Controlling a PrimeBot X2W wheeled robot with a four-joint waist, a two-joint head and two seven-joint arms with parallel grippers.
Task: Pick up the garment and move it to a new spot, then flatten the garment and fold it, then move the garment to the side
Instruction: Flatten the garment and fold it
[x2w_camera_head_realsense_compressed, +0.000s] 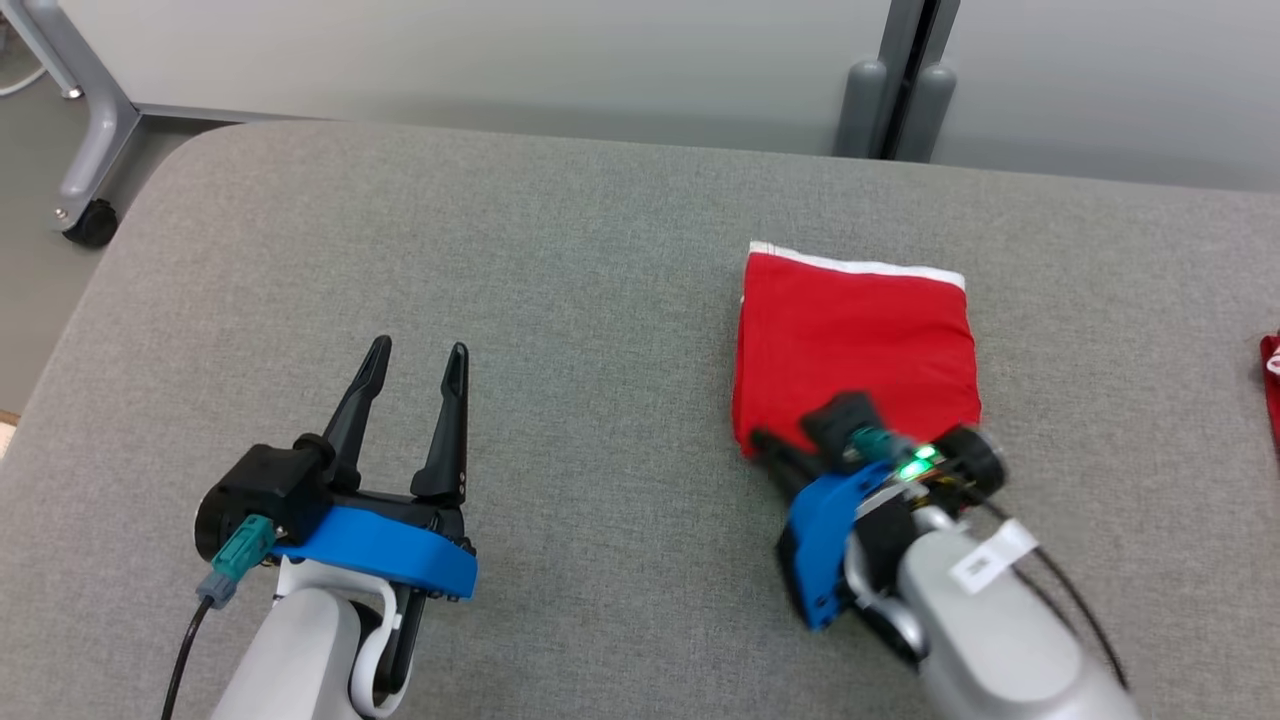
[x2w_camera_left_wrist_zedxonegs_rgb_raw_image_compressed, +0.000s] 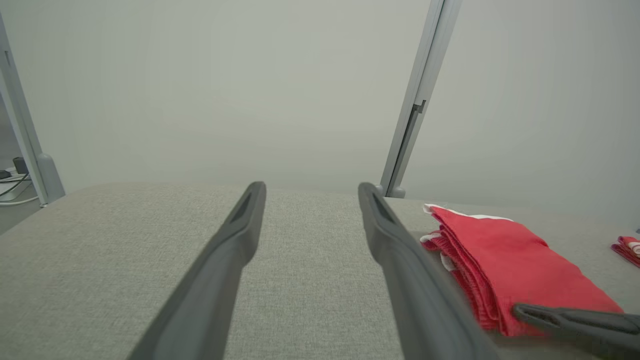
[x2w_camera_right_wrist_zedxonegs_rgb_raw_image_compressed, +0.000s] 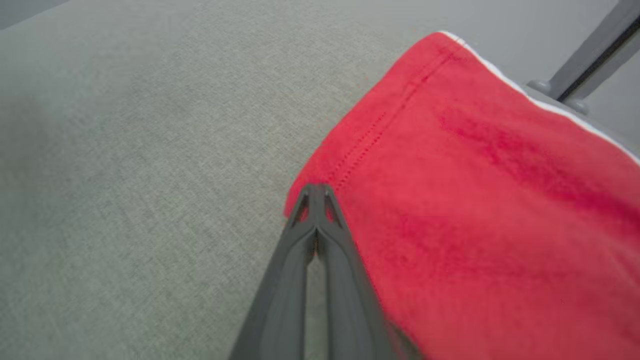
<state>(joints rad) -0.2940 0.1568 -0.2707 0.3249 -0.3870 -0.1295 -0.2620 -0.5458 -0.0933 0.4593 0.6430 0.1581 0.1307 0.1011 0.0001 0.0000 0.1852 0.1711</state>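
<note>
Hovering at lower left of the head view, the left claw (x2w_camera_head_realsense_compressed: 418, 352) stands fully open and empty above the grey tabletop (x2w_camera_head_realsense_compressed: 600, 300). Right of centre lies the folded red garment (x2w_camera_head_realsense_compressed: 855, 340). The right claw (x2w_camera_head_realsense_compressed: 765, 445) is closed, tips at its lower-left corner; pinched fabric cannot be confirmed.

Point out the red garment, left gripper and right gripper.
red garment (x2w_camera_head_realsense_compressed: 855, 340): head view, middle of top layer.
left gripper (x2w_camera_head_realsense_compressed: 419, 348): head view, between its fingertips.
right gripper (x2w_camera_right_wrist_zedxonegs_rgb_raw_image_compressed: 314, 190): right wrist view, between its fingertips.
</note>
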